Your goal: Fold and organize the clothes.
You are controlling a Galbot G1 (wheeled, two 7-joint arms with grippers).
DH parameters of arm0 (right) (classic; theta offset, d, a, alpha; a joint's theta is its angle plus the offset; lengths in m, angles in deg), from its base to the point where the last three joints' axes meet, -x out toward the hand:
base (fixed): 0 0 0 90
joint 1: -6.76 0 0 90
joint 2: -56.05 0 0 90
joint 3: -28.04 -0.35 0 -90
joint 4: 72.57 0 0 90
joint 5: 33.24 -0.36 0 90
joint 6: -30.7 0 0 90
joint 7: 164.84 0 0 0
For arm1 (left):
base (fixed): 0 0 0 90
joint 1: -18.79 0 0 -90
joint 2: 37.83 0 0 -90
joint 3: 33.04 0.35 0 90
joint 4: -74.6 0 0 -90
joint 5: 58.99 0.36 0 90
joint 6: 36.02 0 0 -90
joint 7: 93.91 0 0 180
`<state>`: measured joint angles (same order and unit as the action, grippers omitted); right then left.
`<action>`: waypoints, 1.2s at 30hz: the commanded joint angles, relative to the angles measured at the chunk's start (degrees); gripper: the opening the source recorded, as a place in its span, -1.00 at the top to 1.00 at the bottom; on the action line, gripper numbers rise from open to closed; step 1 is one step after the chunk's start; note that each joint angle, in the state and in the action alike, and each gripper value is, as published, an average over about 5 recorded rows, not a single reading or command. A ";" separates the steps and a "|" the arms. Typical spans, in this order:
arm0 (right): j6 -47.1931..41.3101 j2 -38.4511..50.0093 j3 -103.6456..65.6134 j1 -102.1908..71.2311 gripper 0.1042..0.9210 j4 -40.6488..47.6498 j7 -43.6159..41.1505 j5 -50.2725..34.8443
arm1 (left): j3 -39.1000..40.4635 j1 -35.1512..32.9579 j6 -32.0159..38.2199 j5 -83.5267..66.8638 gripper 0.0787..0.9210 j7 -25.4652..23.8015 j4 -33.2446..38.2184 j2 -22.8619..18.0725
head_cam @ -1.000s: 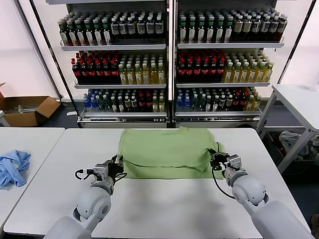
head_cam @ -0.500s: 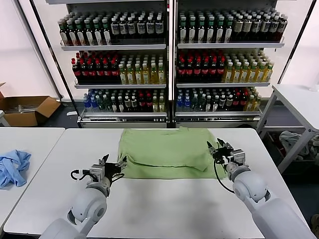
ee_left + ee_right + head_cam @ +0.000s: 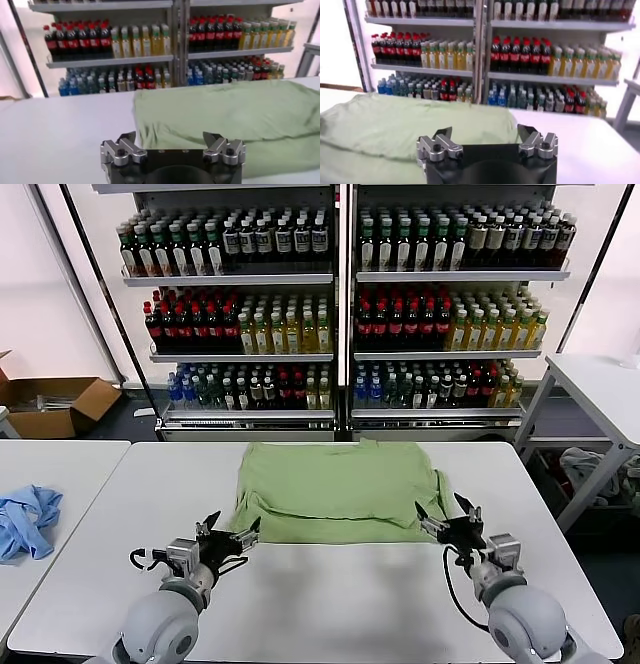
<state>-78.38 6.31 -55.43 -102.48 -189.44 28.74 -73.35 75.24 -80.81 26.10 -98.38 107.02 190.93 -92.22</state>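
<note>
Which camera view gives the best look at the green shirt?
The head view: the whole folded green shirt lies on the white table, every edge visible. Each wrist view shows only one part of it, low and from the side.

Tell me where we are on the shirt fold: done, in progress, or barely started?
Partly done. The green shirt lies on the white table as a flat rectangle, its near edge doubled over. Nothing is in hand: the left gripper and right gripper are both open, just off the shirt's near corners. Left: the bundle is wide, so further folds and tidying look likely.
</note>
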 commanded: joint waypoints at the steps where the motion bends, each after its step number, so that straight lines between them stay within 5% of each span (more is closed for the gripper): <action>1: 0.60 0.70 -6.39 -8.14 -0.76 -1.06 -1.34 -5.34 | -0.53 -2.05 0.68 -1.69 -0.77 -3.08 -2.05 0.12; 24: -0.15 -0.09 -0.29 4.73 -0.76 9.13 -4.66 -4.06 | -1.32 2.12 1.36 -6.13 -0.76 -3.29 -10.07 -1.40; 36: -0.98 -1.50 4.89 9.49 -0.52 11.06 -5.10 -0.85 | -0.87 2.06 1.64 -5.76 -0.33 -3.44 -10.99 -1.77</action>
<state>-79.15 5.06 -53.41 -96.18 -179.78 23.88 -75.36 74.28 -78.81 27.64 -103.85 103.74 180.99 -93.97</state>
